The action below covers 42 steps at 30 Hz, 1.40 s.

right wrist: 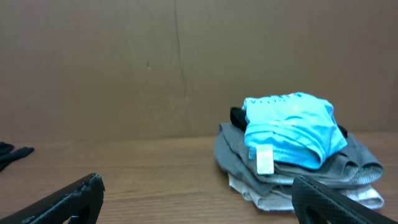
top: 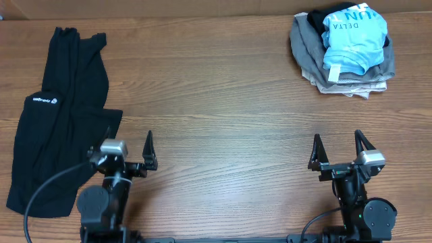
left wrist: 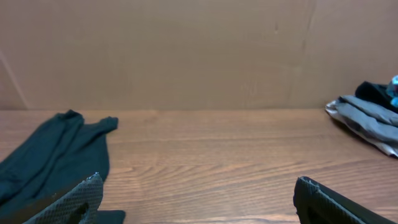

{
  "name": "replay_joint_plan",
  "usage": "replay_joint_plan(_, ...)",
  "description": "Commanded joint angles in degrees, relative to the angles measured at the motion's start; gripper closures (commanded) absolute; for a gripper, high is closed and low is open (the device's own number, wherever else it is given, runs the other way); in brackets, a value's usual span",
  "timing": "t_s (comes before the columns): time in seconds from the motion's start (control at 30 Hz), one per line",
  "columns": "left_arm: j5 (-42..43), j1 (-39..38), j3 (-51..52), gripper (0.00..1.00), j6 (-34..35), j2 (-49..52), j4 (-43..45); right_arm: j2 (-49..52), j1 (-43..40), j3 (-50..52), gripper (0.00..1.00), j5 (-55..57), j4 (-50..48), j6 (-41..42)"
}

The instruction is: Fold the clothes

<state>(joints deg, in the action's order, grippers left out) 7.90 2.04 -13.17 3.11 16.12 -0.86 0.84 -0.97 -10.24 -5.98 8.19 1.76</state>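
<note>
The black garment [top: 64, 108] lies wrinkled and elongated along the table's left side, with a small white logo [top: 44, 101] on it. It also shows at the left of the left wrist view [left wrist: 53, 155]. My left gripper [top: 128, 150] is open and empty at the front left, its left finger over the garment's lower right edge. My right gripper [top: 339, 150] is open and empty at the front right, far from the garment. In the wrist views both pairs of fingers [left wrist: 196, 196] [right wrist: 199, 196] are spread wide.
A stack of folded grey and beige garments [top: 337, 71] topped by a light blue "DELTA" shirt [top: 352, 37] sits at the back right, also in the right wrist view [right wrist: 292, 146]. A brown cardboard wall [left wrist: 186, 50] stands behind the wooden table [top: 223, 101].
</note>
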Motion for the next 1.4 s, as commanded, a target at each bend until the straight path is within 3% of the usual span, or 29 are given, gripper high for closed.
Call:
replay_joint_plan(0.0,4.20,0.61,-6.80,0.00,1.18,7.58,0.15,-0.33,0.55,-3.32,0.00,-0.33,1.18,0.39)
replay_joint_plan(0.33,10.01,0.61,-28.04,0.00,0.35,28.72,-10.05,10.62,0.55,-12.31,0.00,-4.42,5.90,0.39)
replay_joint_plan(0.67,11.39,0.61,-47.87,0.00,-4.92,47.36,-27.17,36.39,0.55,-33.42,0.00,-9.44,18.49,0.37)
replay_joint_plan(0.87,15.61,0.59,-50.34,0.00,-5.09,54.25,-26.69,55.32,0.55,-50.53,0.00,-13.20,31.12,0.39)
replay_joint_plan(1.03,15.50,0.63,-50.34,0.00,-7.58,57.90,-26.27,66.62,0.55,-55.98,0.00,-20.48,30.23,0.44)
replay_joint_plan(1.2,4.83,0.98,-50.34,0.00,-9.53,61.20,-27.36,73.79,0.55,-55.98,0.00,-28.83,27.19,0.44)
replay_joint_plan(1.37,-6.95,4.59,-50.34,0.05,-6.71,65.68,-30.32,77.92,0.55,-55.95,0.04,-29.77,27.04,0.42)
